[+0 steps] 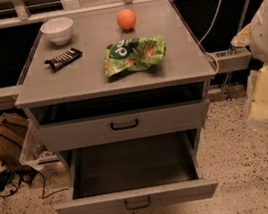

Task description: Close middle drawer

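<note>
One camera looks down from above and in front of a grey metal cabinet (92,70), fairly near, facing its drawer fronts. The cabinet top lies far in the scene. The pulled-out grey middle drawer (89,206) sits nearest. The robot's pale gripper (266,95) hangs at the right edge, apart from the cabinet.

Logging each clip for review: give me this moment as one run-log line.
middle drawer: pulled far out, not yet closed | gripper: right of cabinet, apart from drawer | contact: none
</note>
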### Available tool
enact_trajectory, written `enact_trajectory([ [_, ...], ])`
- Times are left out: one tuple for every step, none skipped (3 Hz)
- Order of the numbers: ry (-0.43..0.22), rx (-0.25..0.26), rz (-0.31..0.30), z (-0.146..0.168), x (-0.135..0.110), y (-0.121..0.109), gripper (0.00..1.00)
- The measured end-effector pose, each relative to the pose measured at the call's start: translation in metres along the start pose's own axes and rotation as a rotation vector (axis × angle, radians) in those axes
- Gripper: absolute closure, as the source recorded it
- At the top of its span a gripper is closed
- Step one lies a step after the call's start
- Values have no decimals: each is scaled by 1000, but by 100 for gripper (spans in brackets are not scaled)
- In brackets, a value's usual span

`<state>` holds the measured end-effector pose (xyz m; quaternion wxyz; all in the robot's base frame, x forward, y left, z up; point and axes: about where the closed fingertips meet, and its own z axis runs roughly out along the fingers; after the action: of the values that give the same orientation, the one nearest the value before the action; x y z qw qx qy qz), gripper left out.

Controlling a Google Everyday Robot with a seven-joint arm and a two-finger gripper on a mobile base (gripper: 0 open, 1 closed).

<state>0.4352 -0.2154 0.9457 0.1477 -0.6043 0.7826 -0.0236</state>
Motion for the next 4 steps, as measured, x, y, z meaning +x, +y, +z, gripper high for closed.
enact_trajectory([
  [9, -55, 1, 49, 8, 21, 0],
  [9, -55, 1, 49, 8, 21, 0],
  [-12, -96, 12, 70, 11, 42, 0],
  [-57, -196, 52, 111, 22, 71, 0],
])
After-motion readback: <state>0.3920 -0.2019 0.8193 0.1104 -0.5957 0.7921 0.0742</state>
